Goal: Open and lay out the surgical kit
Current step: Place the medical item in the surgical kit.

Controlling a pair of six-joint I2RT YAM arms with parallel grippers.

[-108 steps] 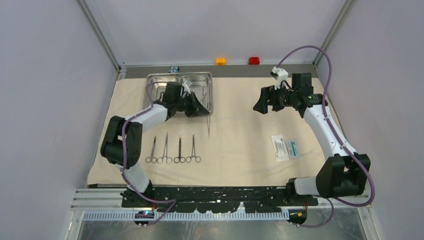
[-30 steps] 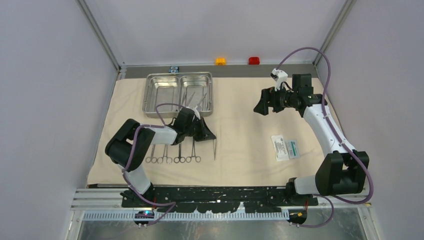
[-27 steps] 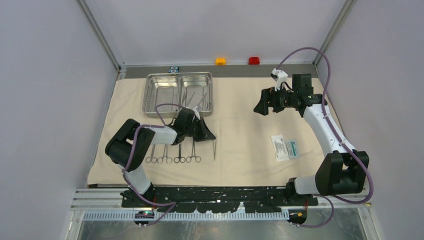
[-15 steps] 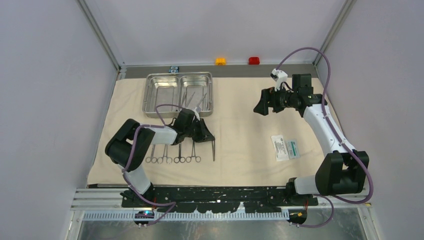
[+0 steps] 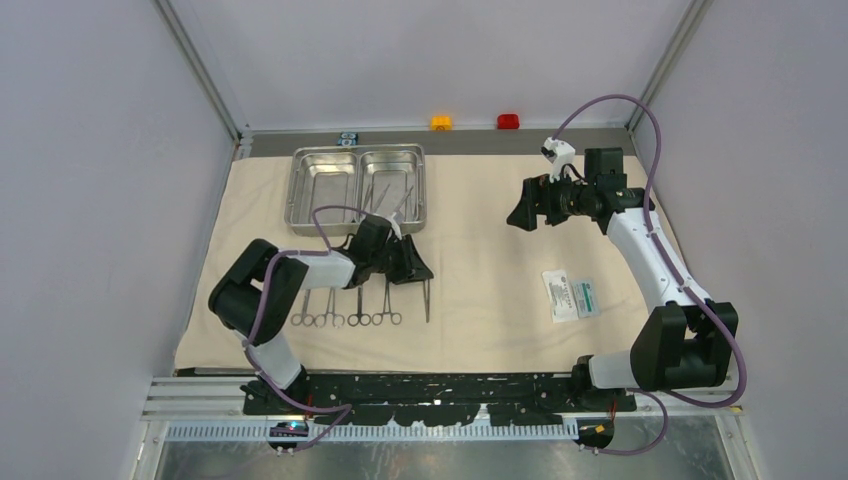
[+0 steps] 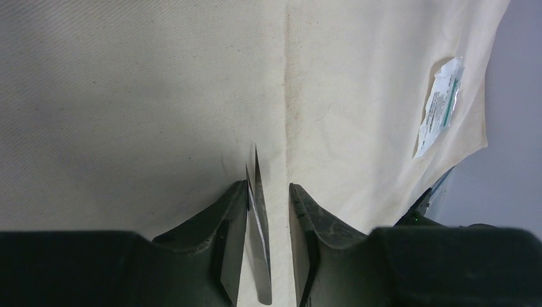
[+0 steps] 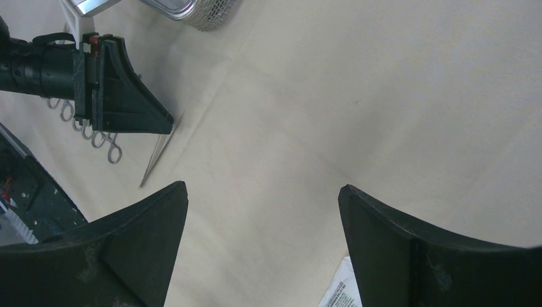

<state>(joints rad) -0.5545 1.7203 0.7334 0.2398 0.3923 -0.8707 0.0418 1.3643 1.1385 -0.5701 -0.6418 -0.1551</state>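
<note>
1. Cloth [image 5: 480,335]: beige, spread flat over the worktop, with the whole kit laid on it.
2. Tray [image 5: 357,150]: shiny steel, two compartments, at the far left of the cloth. Holds thin tools [image 5: 388,195] in its right compartment.
3. Ring-handled tools [image 5: 345,303]: four, side by side in a row on the cloth near its front edge. Rings toward the arm bases, tips toward the tray.
4. Tweezers [image 5: 427,300]: just right of that row and roughly parallel to it. Far end tucked in at the left fingers, the rest stretched out toward the front edge.
5. Left fingers [image 5: 413,270]: low over the cloth, just right of the row of tools. Parted partway in the wrist view. Tweezers [image 6: 257,224] run between them, close along one finger [image 6: 231,214], with a plain gap to the other [image 6: 305,217]. Not clamped on anything.
6. Right fingers [image 5: 518,214]: raised over the right-centre of the cloth, well apart from the tools. Spread wide and holding nothing, with cloth and a corner of the packet between them in the wrist view.
7. Packet [image 5: 570,296]: white and green, flat on the right part of the cloth beside the right arm, well apart from the tweezers.
8. Past the cloth's far edge: orange button [image 5: 441,122] and red button [image 5: 508,121] side by side, and a small black-and-blue block [image 5: 347,137] just behind the tray.
</note>
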